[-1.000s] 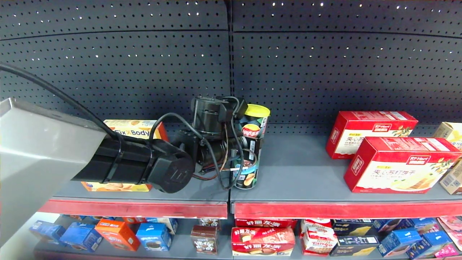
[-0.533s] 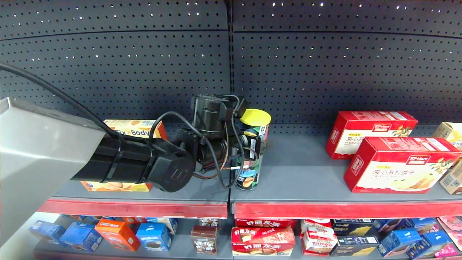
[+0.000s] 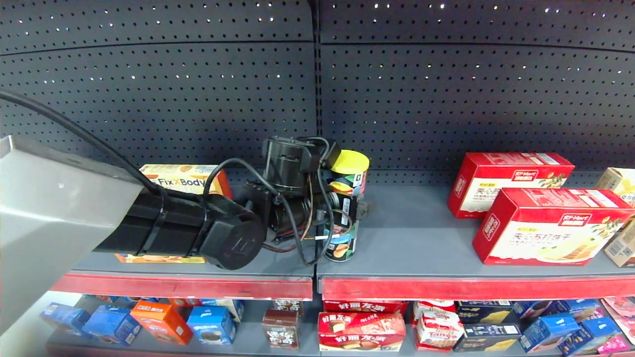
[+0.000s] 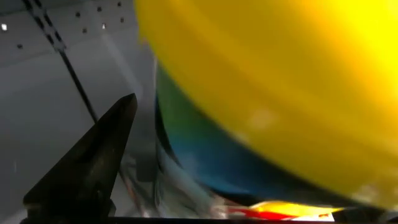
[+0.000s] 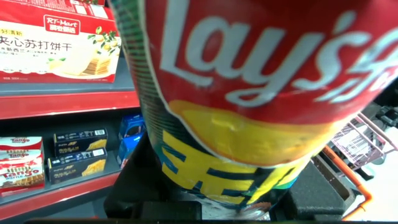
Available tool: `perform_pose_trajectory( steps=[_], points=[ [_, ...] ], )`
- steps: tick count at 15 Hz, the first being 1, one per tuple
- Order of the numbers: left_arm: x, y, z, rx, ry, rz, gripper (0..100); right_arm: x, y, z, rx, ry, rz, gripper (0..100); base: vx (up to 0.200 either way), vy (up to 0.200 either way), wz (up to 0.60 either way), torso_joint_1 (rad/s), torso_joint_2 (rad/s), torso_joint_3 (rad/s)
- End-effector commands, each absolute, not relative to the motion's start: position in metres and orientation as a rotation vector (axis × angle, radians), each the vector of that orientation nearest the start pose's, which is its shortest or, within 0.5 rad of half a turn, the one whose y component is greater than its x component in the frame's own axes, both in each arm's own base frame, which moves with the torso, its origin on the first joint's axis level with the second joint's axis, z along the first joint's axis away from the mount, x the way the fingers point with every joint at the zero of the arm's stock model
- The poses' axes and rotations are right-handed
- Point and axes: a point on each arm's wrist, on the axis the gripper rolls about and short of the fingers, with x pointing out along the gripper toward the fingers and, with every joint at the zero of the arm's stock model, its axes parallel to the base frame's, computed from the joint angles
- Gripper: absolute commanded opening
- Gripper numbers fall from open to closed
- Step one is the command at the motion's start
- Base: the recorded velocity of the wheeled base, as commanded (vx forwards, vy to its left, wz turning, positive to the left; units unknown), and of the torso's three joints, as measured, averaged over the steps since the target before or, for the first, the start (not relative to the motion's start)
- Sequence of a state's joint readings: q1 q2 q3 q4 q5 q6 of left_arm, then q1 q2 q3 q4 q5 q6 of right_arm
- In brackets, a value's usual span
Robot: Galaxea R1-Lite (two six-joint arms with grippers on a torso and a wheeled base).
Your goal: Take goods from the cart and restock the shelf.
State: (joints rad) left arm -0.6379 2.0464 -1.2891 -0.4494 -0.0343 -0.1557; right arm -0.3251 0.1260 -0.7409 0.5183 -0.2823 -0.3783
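A tall chips can [image 3: 348,184] with a yellow lid stands on the upper shelf [image 3: 412,238], its base on the board and its body nearly upright. My left gripper [image 3: 355,208] is open around its middle, and a fingertip [image 3: 364,205] shows past its right side. In the left wrist view the yellow lid [image 4: 280,74] sits very near, beside one dark finger [image 4: 93,162]. In the right wrist view a second chips can [image 5: 249,93] is held in my right gripper [image 5: 217,190], in front of the shelf.
Two red biscuit boxes [image 3: 545,225] [image 3: 506,181] sit at the shelf's right, an orange-yellow box [image 3: 183,179] behind my left arm. The stretch of shelf between can and red boxes is bare. Lower shelf holds several small boxes [image 3: 362,329]. The cart [image 5: 357,152] is near my right gripper.
The can on the shelf still stands nearly upright. My left gripper and wrist have dropped slightly.
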Motion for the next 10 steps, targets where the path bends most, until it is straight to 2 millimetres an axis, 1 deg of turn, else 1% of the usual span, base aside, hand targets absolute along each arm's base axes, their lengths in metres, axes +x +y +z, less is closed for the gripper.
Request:
perform_pose_trajectory(
  steps=[1, 5, 10],
  points=[
    [0.326, -0.243, 0.173, -0.053, 0.355, -0.641, 100, -0.094, 0.025, 0.210, -0.369, 0.020, -0.618, 0, 0.000, 0.000, 0.00, 0.000, 0.00, 0.000],
    [0.312, -0.231, 0.178, -0.049, 0.363, -0.637, 100, -0.094, 0.025, 0.210, -0.369, 0.018, -0.618, 0, 0.000, 0.000, 0.00, 0.000, 0.00, 0.000],
    [0.302, -0.224, 0.180, -0.043, 0.372, -0.635, 100, -0.095, 0.025, 0.210, -0.369, 0.015, -0.619, 0, 0.000, 0.000, 0.00, 0.000, 0.00, 0.000]
  ],
)
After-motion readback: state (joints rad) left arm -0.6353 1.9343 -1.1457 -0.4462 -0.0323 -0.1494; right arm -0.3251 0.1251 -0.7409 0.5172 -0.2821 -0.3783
